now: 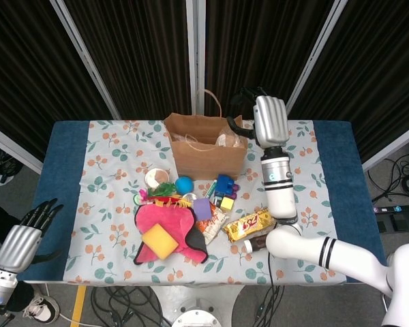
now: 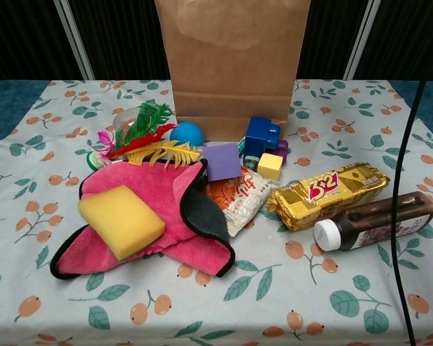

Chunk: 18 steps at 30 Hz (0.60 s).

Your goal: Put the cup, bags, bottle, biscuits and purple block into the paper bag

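A brown paper bag (image 1: 206, 150) stands upright at the far middle of the desk (image 1: 116, 157), which is covered by a cloth printed with orange fruit and leaves. The mouth of the bag is open, and clear crinkled plastic bags (image 1: 221, 140) lie inside it; what else it contains cannot be made out.

On the cloth in front of the bag, a small cup (image 1: 157, 178) sits at the left, beside a blue ball (image 2: 187, 133) and a bunch of green, red and yellow feathers (image 2: 148, 137). The purple block (image 2: 222, 160), a smooth flat-sided cube, lies just before the bag, near a blue toy brick (image 2: 261, 135) and a small yellow cube (image 2: 270, 166). A printed snack bag (image 2: 241, 198) lies between the block and a glossy gold packet of biscuits (image 2: 327, 193). The dark bottle (image 2: 374, 221), with a white cap, lies on its side just beside the biscuits. A soft pink cloth (image 2: 141, 216) edged in black carries a yellow sponge (image 2: 120, 220).

The right hand (image 1: 268, 121) is raised beside the right rim of the bag, back toward the camera, dark fingers reaching toward the opening; it appears to grip nothing. The left hand (image 1: 27, 233) hangs off the near left edge of the desk, fingers apart and empty.
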Each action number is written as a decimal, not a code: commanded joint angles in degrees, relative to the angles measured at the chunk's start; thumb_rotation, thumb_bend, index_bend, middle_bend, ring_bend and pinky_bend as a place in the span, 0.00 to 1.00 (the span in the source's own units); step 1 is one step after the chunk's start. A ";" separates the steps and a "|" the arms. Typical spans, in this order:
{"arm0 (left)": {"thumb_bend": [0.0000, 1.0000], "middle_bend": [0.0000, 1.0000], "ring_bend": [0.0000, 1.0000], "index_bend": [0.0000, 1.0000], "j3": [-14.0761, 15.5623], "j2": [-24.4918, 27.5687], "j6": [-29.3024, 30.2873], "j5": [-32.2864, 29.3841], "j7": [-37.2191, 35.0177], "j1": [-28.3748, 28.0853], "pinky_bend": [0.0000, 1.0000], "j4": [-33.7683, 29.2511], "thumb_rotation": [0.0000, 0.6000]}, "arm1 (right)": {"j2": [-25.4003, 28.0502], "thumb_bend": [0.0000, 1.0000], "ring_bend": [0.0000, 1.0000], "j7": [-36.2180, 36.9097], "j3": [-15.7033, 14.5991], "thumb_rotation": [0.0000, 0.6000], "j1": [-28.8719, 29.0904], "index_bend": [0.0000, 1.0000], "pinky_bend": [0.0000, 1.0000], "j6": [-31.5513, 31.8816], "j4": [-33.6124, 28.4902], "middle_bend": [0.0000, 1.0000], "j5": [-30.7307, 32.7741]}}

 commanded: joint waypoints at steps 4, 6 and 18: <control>0.00 0.07 0.06 0.09 0.05 -0.03 0.08 0.13 -0.20 0.02 0.19 0.00 1.00 | 12.36 0.11 0.32 -0.44 -6.81 1.00 -10.91 0.48 0.41 2.75 -15.64 0.47 -6.17; 0.00 0.07 0.06 0.09 -0.03 -0.24 0.02 0.17 -0.28 -0.09 0.19 0.06 1.00 | 19.19 0.09 0.32 -1.87 -11.46 1.00 -15.29 0.48 0.41 0.16 -21.69 0.47 -6.99; 0.00 0.07 0.06 0.09 0.26 -0.77 0.59 0.96 1.26 0.06 0.19 -0.71 1.00 | 29.35 0.05 0.32 7.19 -34.04 1.00 -27.26 0.48 0.41 -10.47 -17.04 0.47 -30.73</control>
